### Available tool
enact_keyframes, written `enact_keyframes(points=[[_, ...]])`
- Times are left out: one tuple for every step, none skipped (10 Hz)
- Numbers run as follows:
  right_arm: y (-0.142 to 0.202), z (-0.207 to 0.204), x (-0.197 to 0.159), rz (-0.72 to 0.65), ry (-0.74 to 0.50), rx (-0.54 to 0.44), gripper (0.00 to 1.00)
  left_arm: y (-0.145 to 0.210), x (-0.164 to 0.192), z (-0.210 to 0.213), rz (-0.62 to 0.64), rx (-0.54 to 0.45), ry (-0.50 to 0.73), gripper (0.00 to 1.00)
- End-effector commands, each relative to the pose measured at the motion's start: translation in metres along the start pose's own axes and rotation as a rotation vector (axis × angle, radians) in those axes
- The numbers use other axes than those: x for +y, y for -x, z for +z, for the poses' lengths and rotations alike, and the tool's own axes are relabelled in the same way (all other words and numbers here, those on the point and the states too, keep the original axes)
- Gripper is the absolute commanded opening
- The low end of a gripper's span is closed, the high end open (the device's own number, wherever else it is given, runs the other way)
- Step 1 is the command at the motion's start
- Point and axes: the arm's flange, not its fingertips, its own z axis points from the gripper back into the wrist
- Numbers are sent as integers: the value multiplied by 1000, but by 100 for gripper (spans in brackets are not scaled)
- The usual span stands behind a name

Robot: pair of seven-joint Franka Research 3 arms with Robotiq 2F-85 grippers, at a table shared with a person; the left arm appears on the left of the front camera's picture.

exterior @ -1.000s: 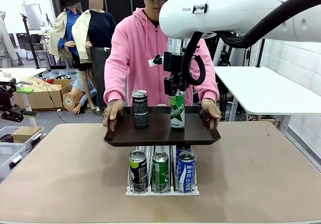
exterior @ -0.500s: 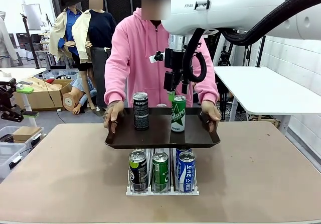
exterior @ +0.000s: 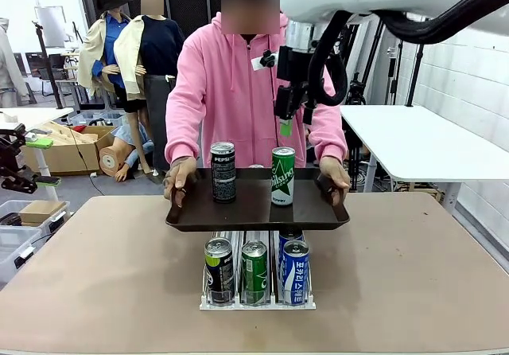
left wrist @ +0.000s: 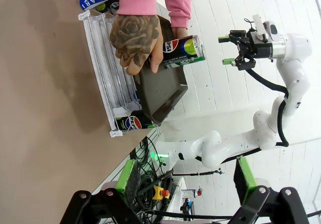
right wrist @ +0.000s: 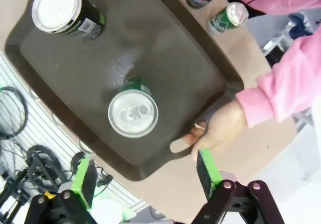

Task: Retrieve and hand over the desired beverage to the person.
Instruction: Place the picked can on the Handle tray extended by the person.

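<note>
— Green can [exterior: 282, 176] standing on the tray [exterior: 254, 216], right of the black can [exterior: 223, 172], person [exterior: 238, 92] holding both ends.
— Right tool [exterior: 288, 122] above it, fingers apart, empty. Handover looking finished; clear away next.
— Left tool [left wrist: 183, 184] spread, idle.

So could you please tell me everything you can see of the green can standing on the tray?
The green can is a slim metal drink can with white lettering and a silver top with its pull tab unopened. It stands upright on the dark brown tray, toward its right half, apart from the black can on the left. The person's hands hold the tray up at both ends, above the can rack. Nothing grips the can: the right gripper hangs open above it, clear of the top.
</note>
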Motion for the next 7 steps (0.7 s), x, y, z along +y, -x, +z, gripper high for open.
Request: enact_keyframes(points=[[21, -8, -1, 19, -32, -21, 100, 2, -2, 0, -2, -8, -2, 100], [24, -7, -2, 25, -31, -19, 100, 2, -2, 0, -2, -8, -2, 100], [27, -5, -1, 39, -30, -17, 100, 2, -2, 0, -2, -8, -2, 100], [12, 4, -2, -1, -15, -4, 100, 2, -2, 0, -2, -8, -2, 100], [12, 4, -2, -1, -15, -4, 100, 2, -2, 0, -2, -8, -2, 100], [12, 4, -2, -1, -15, -4, 100, 2, -2, 0, -2, -8, -2, 100], [12, 4, -2, -1, -15, -4, 100, 2, -2, 0, -2, -8, -2, 100]])
